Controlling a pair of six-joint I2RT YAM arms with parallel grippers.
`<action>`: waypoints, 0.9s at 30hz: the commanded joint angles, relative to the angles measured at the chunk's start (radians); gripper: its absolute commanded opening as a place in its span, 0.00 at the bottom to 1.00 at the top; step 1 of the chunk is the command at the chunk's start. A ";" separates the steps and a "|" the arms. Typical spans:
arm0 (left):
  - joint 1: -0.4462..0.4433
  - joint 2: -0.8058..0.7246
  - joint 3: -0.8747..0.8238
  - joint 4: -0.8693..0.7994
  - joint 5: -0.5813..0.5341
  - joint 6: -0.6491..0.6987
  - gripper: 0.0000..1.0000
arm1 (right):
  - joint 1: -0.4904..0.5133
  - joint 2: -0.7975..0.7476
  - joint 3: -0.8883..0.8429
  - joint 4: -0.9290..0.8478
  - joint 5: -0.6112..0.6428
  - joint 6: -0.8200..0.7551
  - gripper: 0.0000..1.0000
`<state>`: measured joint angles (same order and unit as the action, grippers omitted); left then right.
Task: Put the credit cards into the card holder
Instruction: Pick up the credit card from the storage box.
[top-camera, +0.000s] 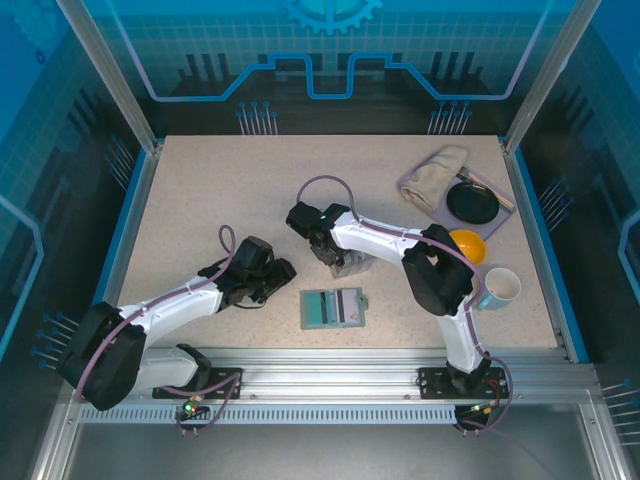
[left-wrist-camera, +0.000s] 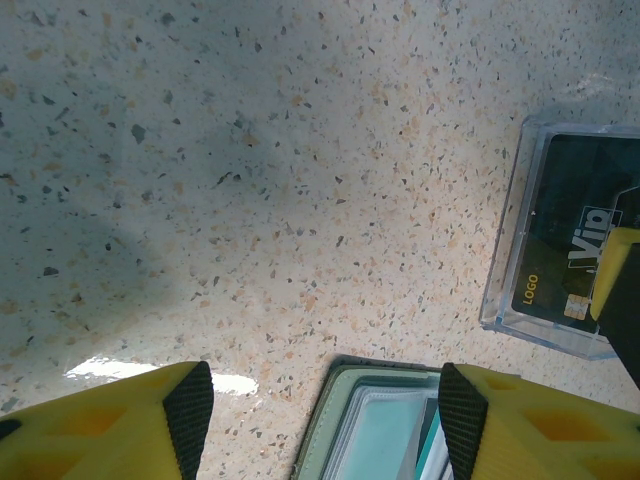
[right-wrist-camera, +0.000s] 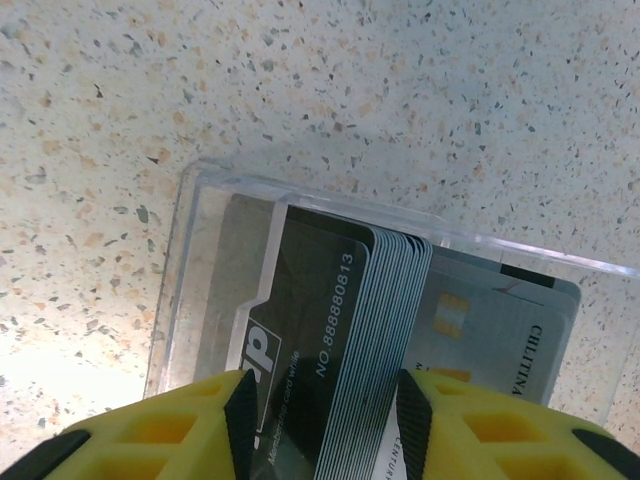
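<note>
Several thin glossy cards (right-wrist-camera: 345, 330) fill a clear plastic box (right-wrist-camera: 200, 240).

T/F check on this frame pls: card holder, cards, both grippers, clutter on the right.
1. The card holder lies open on the table. True.
2. The left gripper holds a card. False: its jaws are open and empty, above the table at the card holder's edge.
3. The credit cards stand stacked in a clear box. True.
4. The right gripper hovers over the black plate. False: its fingers straddle the card stack in the clear box; whether they pinch it cannot be told.
5. An orange bowl stands on the corner of a tray beside a mug. True.
</note>
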<state>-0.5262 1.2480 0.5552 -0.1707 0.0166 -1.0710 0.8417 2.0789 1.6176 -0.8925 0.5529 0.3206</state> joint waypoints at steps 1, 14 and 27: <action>0.009 -0.019 -0.004 -0.004 0.010 0.006 0.64 | -0.011 0.027 -0.009 -0.038 0.033 0.022 0.44; 0.009 -0.025 -0.001 -0.010 0.009 0.006 0.64 | -0.010 -0.048 -0.013 -0.043 0.107 0.005 0.41; 0.009 -0.027 -0.005 -0.010 0.008 0.007 0.65 | -0.010 -0.057 -0.019 -0.043 0.104 -0.003 0.31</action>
<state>-0.5262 1.2415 0.5552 -0.1715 0.0166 -1.0706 0.8417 2.0640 1.6043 -0.9024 0.6292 0.3161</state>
